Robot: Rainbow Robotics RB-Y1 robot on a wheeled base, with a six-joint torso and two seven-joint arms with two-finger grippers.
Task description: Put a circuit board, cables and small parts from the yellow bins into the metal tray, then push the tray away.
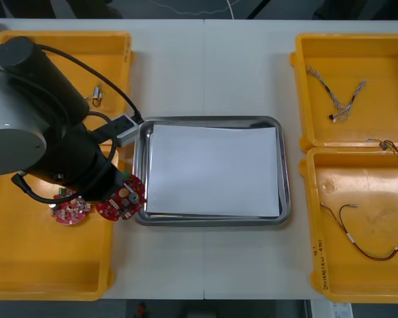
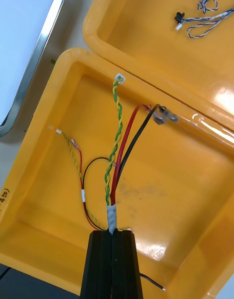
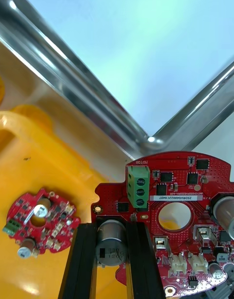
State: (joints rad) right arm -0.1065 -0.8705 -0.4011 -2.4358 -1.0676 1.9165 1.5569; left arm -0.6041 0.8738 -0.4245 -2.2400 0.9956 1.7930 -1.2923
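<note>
Black fingers of the left gripper clamp a silver cylinder on a round red circuit board. The board hangs over the rim of the near left yellow plastic bin, just beside a corner of the shiny metal tray, whose white inside lies bare. A second red board lies in that bin. Meanwhile the right gripper is closed on the taped end of a bundle of green-yellow, red and black cables, above the near right yellow bin and well inside its walls.

Four bins, two at each side. One tray. Two boards, both at the left. One blue-white cable, one red-black cable, one multicolour cable: three in all. One small metal part.
</note>
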